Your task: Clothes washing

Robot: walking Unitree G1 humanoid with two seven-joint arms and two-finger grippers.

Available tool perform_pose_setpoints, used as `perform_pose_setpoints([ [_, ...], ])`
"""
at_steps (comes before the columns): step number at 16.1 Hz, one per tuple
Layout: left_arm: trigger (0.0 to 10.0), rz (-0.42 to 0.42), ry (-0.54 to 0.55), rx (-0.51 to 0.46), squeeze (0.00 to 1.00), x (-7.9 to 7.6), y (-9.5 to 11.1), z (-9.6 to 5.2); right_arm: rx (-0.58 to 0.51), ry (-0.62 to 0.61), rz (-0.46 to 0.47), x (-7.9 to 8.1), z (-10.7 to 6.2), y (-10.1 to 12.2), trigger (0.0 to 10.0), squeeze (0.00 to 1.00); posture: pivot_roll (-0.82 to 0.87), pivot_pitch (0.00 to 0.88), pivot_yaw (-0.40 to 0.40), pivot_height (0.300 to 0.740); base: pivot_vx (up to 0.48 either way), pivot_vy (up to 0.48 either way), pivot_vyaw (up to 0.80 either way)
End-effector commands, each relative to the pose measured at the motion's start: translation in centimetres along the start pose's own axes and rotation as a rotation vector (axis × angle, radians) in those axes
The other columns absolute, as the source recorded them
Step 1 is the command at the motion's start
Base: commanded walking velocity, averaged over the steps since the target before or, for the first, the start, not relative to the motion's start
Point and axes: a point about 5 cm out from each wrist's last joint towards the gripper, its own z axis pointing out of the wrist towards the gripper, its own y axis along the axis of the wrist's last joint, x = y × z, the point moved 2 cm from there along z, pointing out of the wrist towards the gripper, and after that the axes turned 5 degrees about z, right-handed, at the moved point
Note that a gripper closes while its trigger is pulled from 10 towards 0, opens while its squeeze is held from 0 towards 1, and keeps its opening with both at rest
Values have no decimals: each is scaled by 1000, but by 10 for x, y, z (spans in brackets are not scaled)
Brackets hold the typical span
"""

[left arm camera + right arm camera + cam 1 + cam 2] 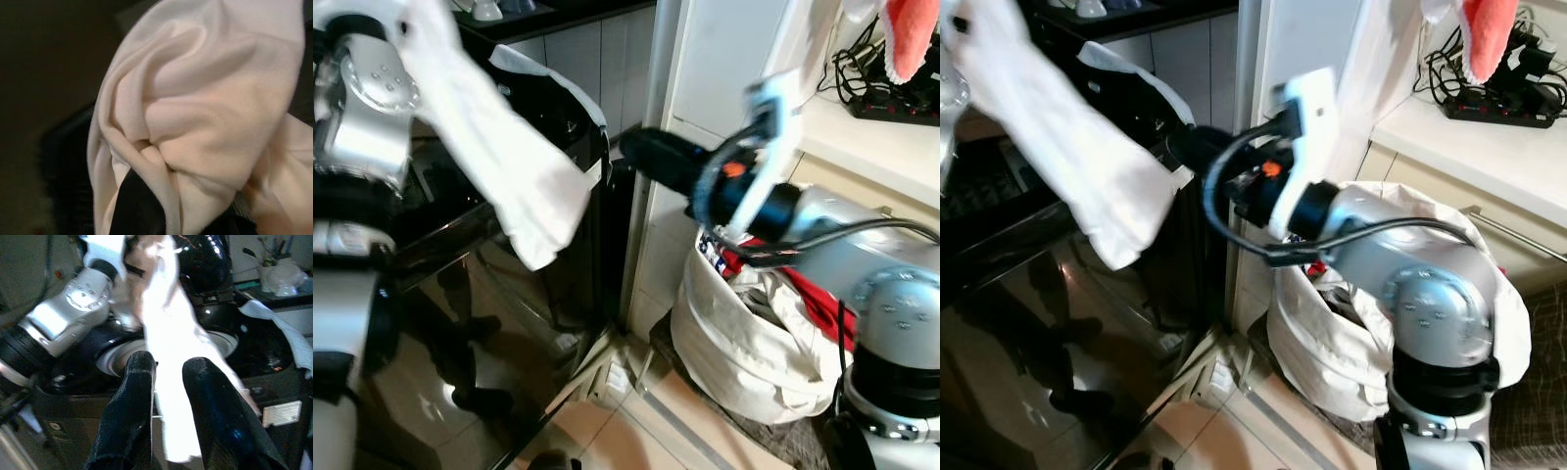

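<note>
A white garment (514, 166) hangs from my raised left gripper (176, 215), which is shut on its bunched folds; the cloth covers most of the fingers. The garment dangles over the top and front of the black washing machine (499, 333). My right gripper (168, 362) reaches in from the right toward the machine's upper corner, close to the garment's lower part. Its two black fingers (139, 396) stand slightly apart, with the white cloth seen beyond the gap. A white laundry bag (744, 343) with red clothes (808, 294) sits on the floor under my right arm.
A white cabinet panel (724, 69) stands just right of the machine. On the counter at the right lie a black power strip (891, 103) and cables, and a pink cloth (911, 34) hangs above. Another white cloth (543, 73) lies on the machine's top.
</note>
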Motion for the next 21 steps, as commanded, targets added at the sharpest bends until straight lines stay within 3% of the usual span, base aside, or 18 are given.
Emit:
perform_pose_setpoints([
  [1, 9373, 62, 68, -46, 0, -2, 7, 1, -3, -38, -32, -1, 5, -4, 10000, 0, -29, 0, -28, 740, 0, 0, 0],
  [2, 7922, 63, 29, -20, 0, -12, 2, -3, 16, -41, -50, 0, 7, -9, 10000, 0, -29, 0, -28, 740, 0, 0, 0],
  [3, 8824, 41, -104, 66, 0, -35, -15, -13, 68, -46, -96, 3, 10, -20, 10000, 0, -31, 0, -28, 740, 0, 0, 0],
  [4, 10000, 27, -171, 110, 0, -46, -22, -19, 93, -49, -119, 3, 10, -24, 10000, 0, -31, 0, -28, 740, 0, 0, 0],
  [5, 10000, 15, -370, 250, 0, -76, -47, -43, 161, -51, -157, 5, 10, -36, 10000, 0, -41, 0, -24, 740, 0, 0, 0],
  [6, 10000, -25, -458, 335, 0, -87, -58, -55, 189, -46, -165, 6, 9, -41, 10000, 0, -46, 0, -21, 740, 0, 0, 0],
  [7, 10000, -121, -569, 457, 0, -101, -69, -70, 221, -34, -170, 8, 7, -46, 10000, 0, -50, 0, -18, 740, 0, 0, 0],
  [8, 10000, -159, -594, 493, 0, -104, -71, -74, 227, -29, -169, 8, 6, -47, 10000, 0, -50, 0, -18, 740, 0, 0, 0],
  [9, 10000, -159, -626, 518, 1000, -105, -73, -75, 243, -4, -150, 10, 4, -49, 10000, 0, -48, 0, -21, 740, 0, 0, 0],
  [10, 10000, -166, -628, 527, 1000, -104, -73, -75, 247, 5, -144, 10, 3, -49, 10000, 0, -48, 0, -21, 740, 0, 0, 0],
  [11, 10000, -242, -628, 564, 1000, -104, -72, -73, 249, 22, -143, 11, 2, -49, 10000, 0, -48, 0, -21, 740, 0, 0, 0],
  [15, 10000, -257, -614, 544, 1000, -90, -67, -56, 231, 28, -153, 9, 3, -48, 10000, 0, -32, 0, -28, 740, 0, 0, 0],
  [21, 10000, -277, -626, 557, 1000, -89, -67, -56, 236, 26, -152, 7, 3, -48, 10000, 0, -29, 0, -30, 740, 0, 0, 0],
])
